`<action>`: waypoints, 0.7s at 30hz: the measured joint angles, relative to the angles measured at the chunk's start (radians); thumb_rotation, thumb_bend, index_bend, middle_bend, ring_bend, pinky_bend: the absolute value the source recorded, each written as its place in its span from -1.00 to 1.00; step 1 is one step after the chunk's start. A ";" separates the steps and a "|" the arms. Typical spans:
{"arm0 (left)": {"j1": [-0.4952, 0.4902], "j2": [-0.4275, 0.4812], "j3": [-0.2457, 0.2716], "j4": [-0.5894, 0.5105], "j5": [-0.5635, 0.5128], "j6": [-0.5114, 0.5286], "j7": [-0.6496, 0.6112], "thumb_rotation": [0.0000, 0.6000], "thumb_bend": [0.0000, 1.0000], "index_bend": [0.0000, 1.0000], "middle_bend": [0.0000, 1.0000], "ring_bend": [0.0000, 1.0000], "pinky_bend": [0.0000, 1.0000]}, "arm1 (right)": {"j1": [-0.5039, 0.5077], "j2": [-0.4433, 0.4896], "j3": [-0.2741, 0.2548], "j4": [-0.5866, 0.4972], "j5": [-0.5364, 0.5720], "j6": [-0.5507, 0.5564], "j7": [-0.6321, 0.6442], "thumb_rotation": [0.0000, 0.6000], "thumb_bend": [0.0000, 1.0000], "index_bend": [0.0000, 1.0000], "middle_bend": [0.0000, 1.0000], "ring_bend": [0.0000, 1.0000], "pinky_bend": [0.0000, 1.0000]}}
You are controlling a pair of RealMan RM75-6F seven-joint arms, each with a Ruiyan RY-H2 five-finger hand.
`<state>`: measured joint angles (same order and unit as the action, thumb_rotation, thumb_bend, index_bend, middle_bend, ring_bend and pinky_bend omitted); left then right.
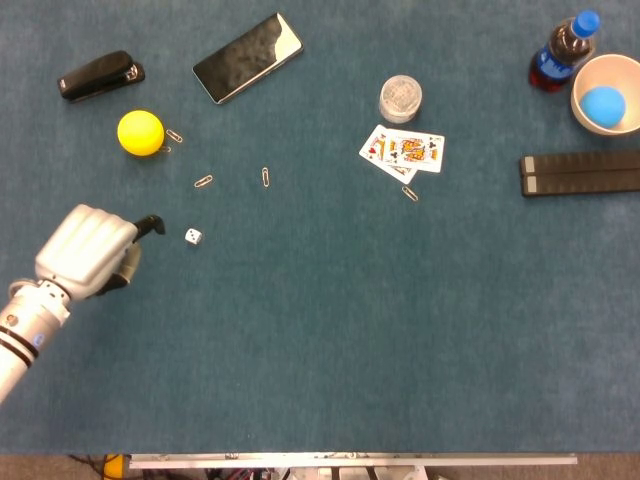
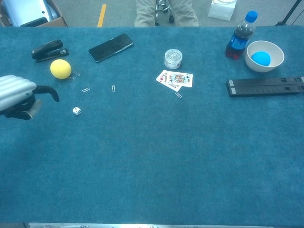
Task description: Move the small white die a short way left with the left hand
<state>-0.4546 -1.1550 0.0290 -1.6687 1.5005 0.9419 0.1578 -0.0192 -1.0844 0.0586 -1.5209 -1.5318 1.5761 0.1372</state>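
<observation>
My left hand [image 1: 88,252] hangs over the table [image 1: 330,340] near its left edge, back of the hand up, holding nothing. Its fingers are bent downward while one dark fingertip [image 1: 152,223] juts out toward the small white die [image 1: 193,236], close beside it but with a strip of blue cloth between them; in the chest view the same hand [image 2: 16,96] shows that fingertip [image 2: 51,92] apart from the rest, so I read the hand as loosely open and touching nothing. The die [image 2: 76,110] sits flat on the cloth in the left part of the table, a white cube with small dark pips on its faces, too small for me to read the numbers. A yellow ball [image 1: 140,132] lies farther toward the far edge from it, with a paperclip [image 1: 203,181] between ball and die. My right hand does not show in either view.
</observation>
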 measured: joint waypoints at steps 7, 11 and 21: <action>-0.012 -0.052 0.008 0.024 -0.006 -0.010 -0.004 1.00 0.46 -0.46 1.00 1.00 0.88 | -0.002 -0.006 -0.001 0.014 0.005 -0.002 0.012 1.00 -0.46 -0.10 -0.24 -0.54 -0.34; -0.022 -0.077 0.008 0.028 -0.011 -0.019 0.007 1.00 0.46 -0.48 1.00 1.00 0.88 | -0.005 -0.007 -0.001 0.023 0.009 0.000 0.021 1.00 -0.46 -0.10 -0.24 -0.54 -0.34; -0.056 -0.160 0.004 0.057 -0.070 -0.075 0.050 1.00 0.46 -0.50 1.00 1.00 0.88 | -0.006 -0.014 0.001 0.052 0.020 -0.007 0.048 1.00 -0.46 -0.10 -0.24 -0.54 -0.34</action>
<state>-0.5109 -1.3147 0.0333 -1.6118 1.4300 0.8664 0.2079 -0.0251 -1.0982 0.0594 -1.4686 -1.5118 1.5695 0.1850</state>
